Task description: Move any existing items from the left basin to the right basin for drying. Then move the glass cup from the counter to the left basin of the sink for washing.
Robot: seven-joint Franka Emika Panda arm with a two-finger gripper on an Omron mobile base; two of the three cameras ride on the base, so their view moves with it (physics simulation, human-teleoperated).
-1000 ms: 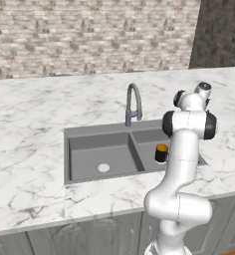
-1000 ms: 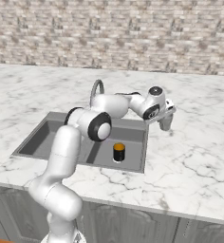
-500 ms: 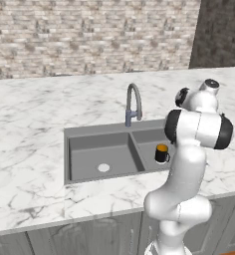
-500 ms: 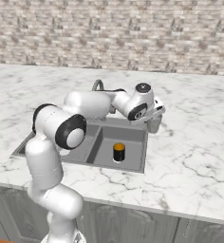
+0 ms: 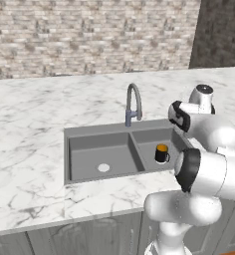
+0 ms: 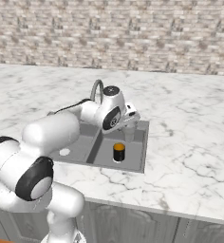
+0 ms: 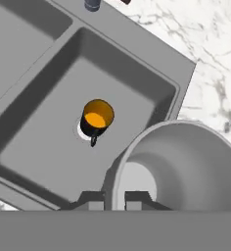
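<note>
The glass cup (image 7: 186,162) looms pale and see-through at the lower right of the hand view. My gripper (image 7: 113,200) is shut on its rim, one fingertip (image 7: 90,200) outside the wall and the other inside. From the right base view the cup (image 6: 129,133) hangs under the gripper (image 6: 131,121), over the right end of the sink. Down in the right basin (image 7: 127,83) the black mug (image 7: 97,117) with the orange top stands upright on the drain, also visible as the mug (image 5: 162,153) and the mug (image 6: 118,152). The left basin (image 5: 97,154) holds just its white drain (image 5: 103,168).
The curved steel faucet (image 5: 133,102) rises behind the divider between the basins; its base (image 7: 92,5) sits at the top of the hand view. White marble counter (image 6: 190,142) surrounds the sink, with a stone wall behind. My own arm hides the sink's right rim in the left base view.
The arm has swung left, carrying the glass cup from above the counter right of the sink to over the right basin's right edge. The mug has not moved.
</note>
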